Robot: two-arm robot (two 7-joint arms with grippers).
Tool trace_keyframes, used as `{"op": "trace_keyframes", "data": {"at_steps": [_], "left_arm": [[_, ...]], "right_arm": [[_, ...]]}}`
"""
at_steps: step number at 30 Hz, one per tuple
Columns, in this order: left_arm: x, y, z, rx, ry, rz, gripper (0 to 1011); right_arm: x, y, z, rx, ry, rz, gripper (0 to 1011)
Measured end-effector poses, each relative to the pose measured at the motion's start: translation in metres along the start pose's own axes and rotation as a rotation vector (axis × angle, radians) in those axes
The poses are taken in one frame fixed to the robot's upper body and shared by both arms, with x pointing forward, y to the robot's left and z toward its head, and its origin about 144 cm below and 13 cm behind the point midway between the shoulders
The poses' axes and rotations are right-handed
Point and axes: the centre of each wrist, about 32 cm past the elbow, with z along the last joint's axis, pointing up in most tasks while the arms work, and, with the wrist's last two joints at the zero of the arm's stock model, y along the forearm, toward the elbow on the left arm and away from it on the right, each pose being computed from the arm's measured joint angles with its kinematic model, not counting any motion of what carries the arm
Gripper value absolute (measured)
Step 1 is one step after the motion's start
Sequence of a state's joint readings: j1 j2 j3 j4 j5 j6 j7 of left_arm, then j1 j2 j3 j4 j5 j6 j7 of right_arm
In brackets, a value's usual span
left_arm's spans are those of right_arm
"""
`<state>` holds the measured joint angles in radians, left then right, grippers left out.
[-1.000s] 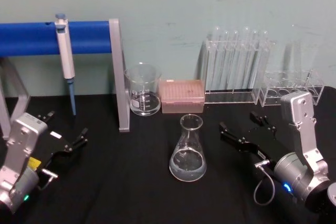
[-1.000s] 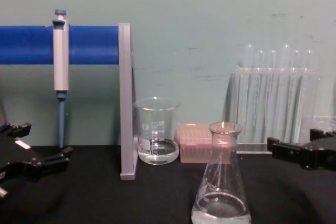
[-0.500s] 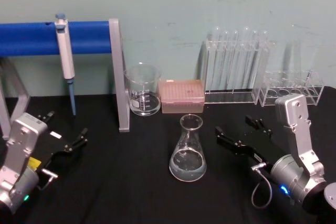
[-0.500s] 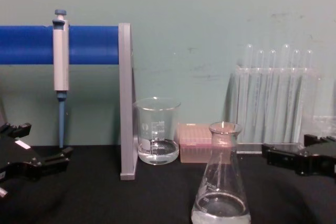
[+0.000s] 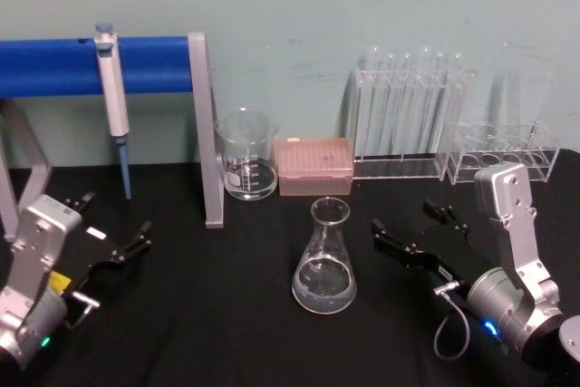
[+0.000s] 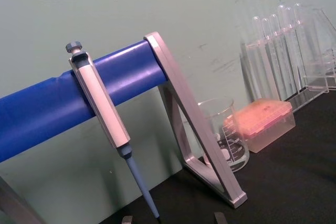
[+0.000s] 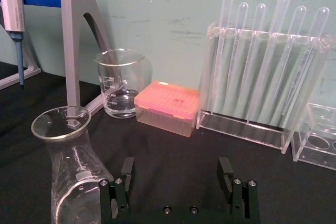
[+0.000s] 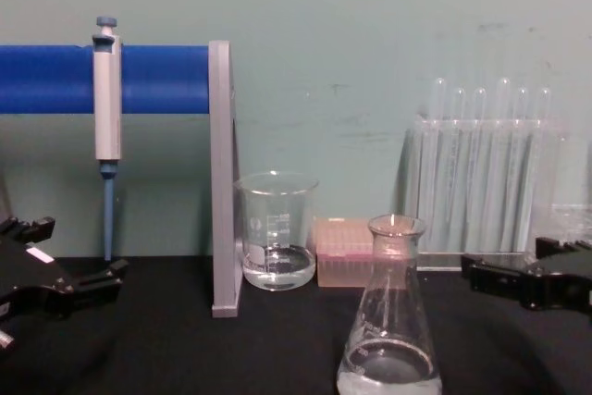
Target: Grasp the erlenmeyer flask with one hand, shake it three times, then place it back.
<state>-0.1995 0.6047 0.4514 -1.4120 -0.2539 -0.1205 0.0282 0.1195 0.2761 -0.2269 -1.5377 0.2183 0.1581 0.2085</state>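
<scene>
Upright on the black surface point(image 5: 227, 314), the erlenmeyer flask point(image 5: 324, 263) stands free in the middle, a little clear liquid in its base, in front of the beaker point(image 5: 246, 155) and the pink tip box point(image 5: 314, 165). Just to its right, the right claw point(image 5: 410, 228) hovers with fingers spread apart, grasping nothing. Well off to the left, the left claw point(image 5: 116, 224) rests released.

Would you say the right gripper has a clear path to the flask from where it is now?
Probably yes. The right gripper is open and faces the flask, with bare black table between them. The beaker and pink box stand farther back.
</scene>
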Motion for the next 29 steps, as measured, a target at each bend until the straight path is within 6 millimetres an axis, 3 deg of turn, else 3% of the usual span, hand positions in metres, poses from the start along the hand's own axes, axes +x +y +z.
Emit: {"op": "trace_keyframes", "data": {"at_steps": [29], "left_arm": [[0.0000,0.0000,0.0000,0.000,0.000,0.000,1001]], "right_arm": [[0.0001,-0.0001,0.0000,0.002,0.001,-0.001,1000]]}}
